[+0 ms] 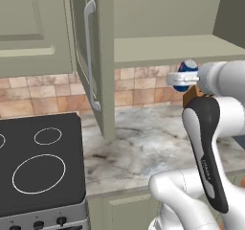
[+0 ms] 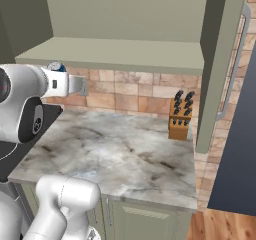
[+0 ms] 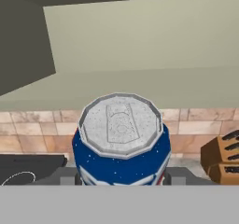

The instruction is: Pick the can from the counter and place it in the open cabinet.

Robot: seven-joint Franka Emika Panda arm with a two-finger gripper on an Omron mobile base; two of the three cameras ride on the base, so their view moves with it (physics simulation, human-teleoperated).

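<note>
The blue can, silver top facing the hand camera, sits between the dark fingers of my gripper, which is shut on it. I hold the can in the air, high above the marbled counter and just below the front edge of the open cabinet's shelf. From the right, a little of the can peeks over my gripper, in front of the shelf's left end. The cabinet door with its curved silver handle stands swung open.
A black stove top lies left of the counter. A wooden knife block stands against the brick backsplash at the counter's right end, beside the second open door. Closed wall cabinets hang above the stove.
</note>
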